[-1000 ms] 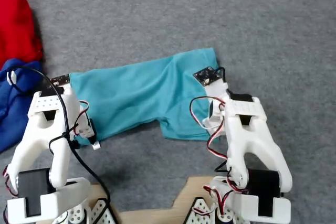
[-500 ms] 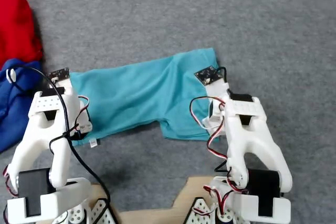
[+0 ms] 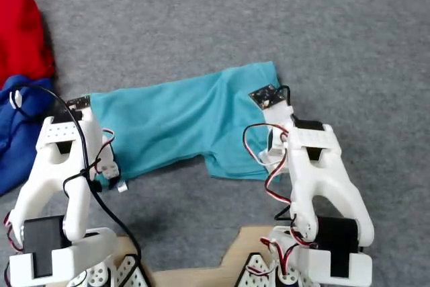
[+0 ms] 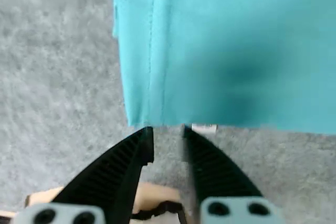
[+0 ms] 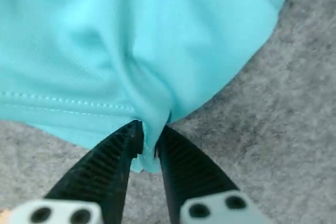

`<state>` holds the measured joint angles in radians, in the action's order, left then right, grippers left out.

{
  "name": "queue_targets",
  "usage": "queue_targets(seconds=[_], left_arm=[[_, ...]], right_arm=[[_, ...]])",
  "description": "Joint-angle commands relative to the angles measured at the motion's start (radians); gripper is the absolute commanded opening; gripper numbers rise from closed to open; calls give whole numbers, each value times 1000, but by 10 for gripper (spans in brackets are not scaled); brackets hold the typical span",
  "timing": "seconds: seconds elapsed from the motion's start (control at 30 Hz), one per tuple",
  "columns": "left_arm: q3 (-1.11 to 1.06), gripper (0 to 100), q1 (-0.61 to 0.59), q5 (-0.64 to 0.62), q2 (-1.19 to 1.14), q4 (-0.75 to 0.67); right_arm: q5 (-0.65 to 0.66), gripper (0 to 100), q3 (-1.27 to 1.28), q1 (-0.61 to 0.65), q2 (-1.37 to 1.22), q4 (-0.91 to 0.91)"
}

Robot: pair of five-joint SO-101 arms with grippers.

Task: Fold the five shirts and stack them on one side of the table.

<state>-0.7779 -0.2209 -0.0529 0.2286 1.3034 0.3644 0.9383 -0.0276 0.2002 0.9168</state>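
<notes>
Though a small white label tag [image 4: 203, 127] sits at the hem of the teal fabric shirt [image 3: 181, 122], its print is too small to read. Both arms reach fwd from the near edge, wrists bent down over the shirt's near side. L hand [image 4: 167, 136]: fingers a narrow gap apart, tips at the hem edge, grey showing btwn, holding nothing. R hand [image 5: 149, 140]: closed, pinching a fold of the shirt nr its other end. Shirt lies spread on the grey felt surface [image 3: 336, 45]; red cloth heap [image 3: 23, 25] & blue cloth heap [image 3: 20, 132] lie at the left side.
</notes>
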Motion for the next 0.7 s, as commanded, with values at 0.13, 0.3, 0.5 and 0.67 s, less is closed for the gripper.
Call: queue_targets(seconds=[0.13, 0.3, 0.5, 0.67], left_arm=[[178, 165, -98, 18, 27, 84], [124, 165, -110, 87, 25, 51], [-25, 165, -110, 81, 25, -106], [-77, 160, -126, 81, 25, -149]], right_arm=[[-3, 12, -30, -16, 1, 5], [-3, 12, -30, -16, 1, 5], [-3, 12, -30, -16, 1, 5], [-3, 12, -30, -16, 2, 5]])
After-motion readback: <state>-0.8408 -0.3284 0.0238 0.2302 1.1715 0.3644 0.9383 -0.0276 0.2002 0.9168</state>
